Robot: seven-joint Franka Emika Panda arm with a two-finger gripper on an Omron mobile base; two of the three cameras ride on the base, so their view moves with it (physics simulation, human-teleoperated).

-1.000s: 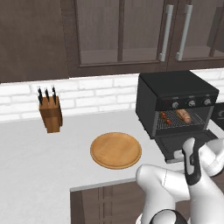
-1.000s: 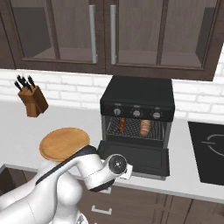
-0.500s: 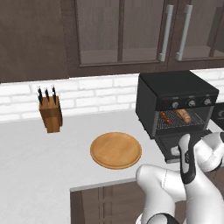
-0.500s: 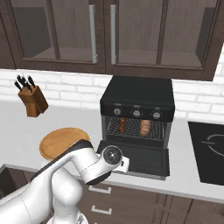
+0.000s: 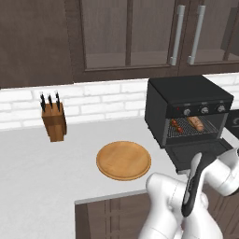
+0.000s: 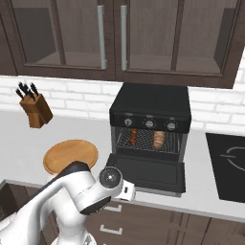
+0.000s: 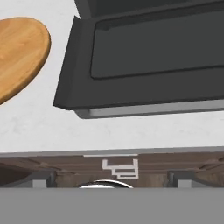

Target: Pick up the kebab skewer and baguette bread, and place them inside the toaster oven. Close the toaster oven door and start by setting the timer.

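- Kebab skewer [image 6: 133,137] and baguette bread [image 6: 159,139] lay on the toaster oven [image 6: 150,117] rack; fingers released, empty.
- Toaster oven door [image 7: 148,61] hung open at my twelve o'clock over the worktop [image 7: 87,131].
- Closing it looked next: reach under its front edge, swing it up.

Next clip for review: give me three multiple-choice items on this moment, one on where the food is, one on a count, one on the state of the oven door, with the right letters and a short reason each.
1. Where does the baguette bread lie?
A. on the wooden plate
B. on the rack inside the toaster oven
C. beside the knife block

2. How many round knobs are on the oven's front?
A. one
B. three
C. five

3. How does the toaster oven door stand?
A. folded down open
B. shut
C. taken off

Answers: 1 B, it rests on the rack beside the kebab skewer, and the wooden plate is bare. 2 B, three knobs sit in a row. 3 A, the panel lies flat before the opening.
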